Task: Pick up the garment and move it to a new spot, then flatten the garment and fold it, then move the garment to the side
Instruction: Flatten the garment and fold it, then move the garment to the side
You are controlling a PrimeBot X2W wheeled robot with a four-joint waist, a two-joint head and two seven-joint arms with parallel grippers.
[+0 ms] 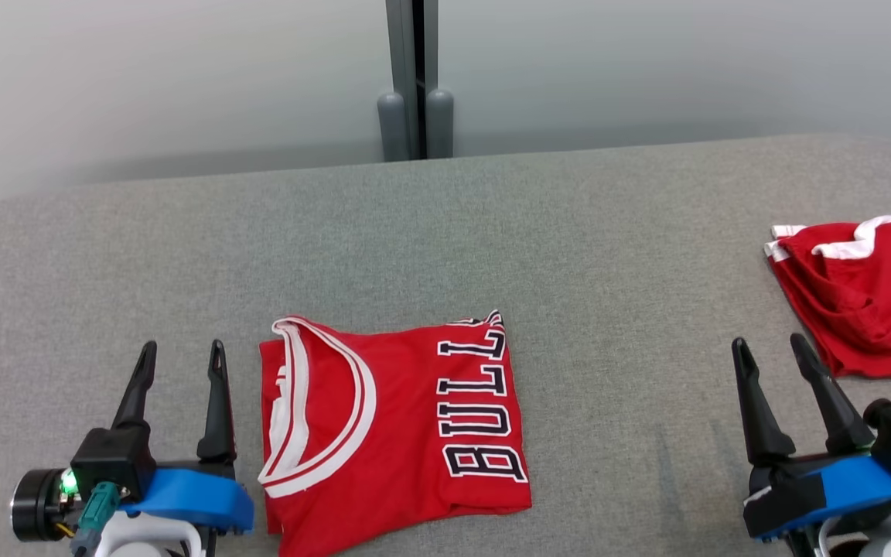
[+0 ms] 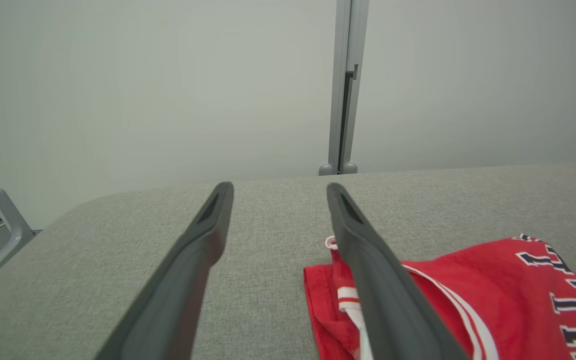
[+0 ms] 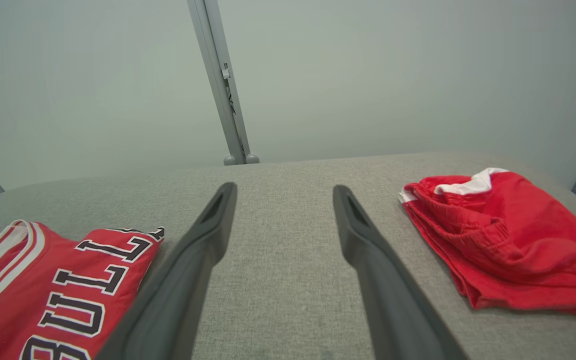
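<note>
Folded jersey [image 1: 391, 425], bottom corner cut off by the frame; shorts [image 1: 871, 302] clipped at right edge. The left fingers [image 1: 217, 402] and right fingers [image 1: 755, 410] stand wide apart over the desk [image 1: 569, 232], holding nothing.

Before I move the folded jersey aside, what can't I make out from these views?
Jersey: near left corner cut off by the head view's bottom edge.
Red shorts: right part cut off by the head view's right edge.
Jersey collar, left wrist view: partly hidden by a finger of the left end effector.

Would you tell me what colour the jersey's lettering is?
The lettering is black with white outlines on red; clearest in the head view.
</note>
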